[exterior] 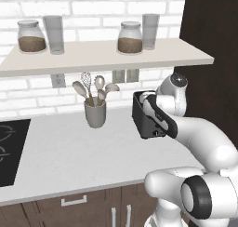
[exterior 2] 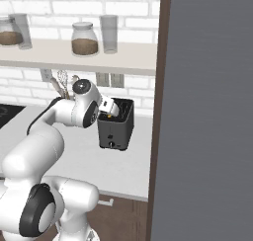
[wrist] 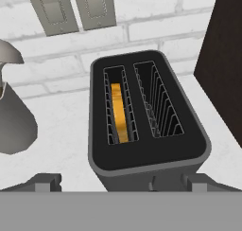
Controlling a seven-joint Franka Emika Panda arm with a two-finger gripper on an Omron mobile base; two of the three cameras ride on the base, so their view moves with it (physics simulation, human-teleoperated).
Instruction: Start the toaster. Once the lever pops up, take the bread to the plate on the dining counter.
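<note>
So the toaster (wrist: 146,126) sat near the back right corner of the worktop (exterior: 69,151), close to the brick wall and just beside the dark tall panel. The bread (wrist: 119,112) was sunk down in one slot, the one toward the utensil cup (exterior: 95,113), with the other slot bare. The gripper (exterior 2: 109,108) hung right over the toaster's top, jaws spread wide apart and holding nothing. From the hand view, the slots' long axis ran straight away from the jaws toward the wall, and the bread lay below and slightly off to the cup side. My guess: the lever on the near narrow face was already down, so the hand had to wait for it to pop up first.
</note>
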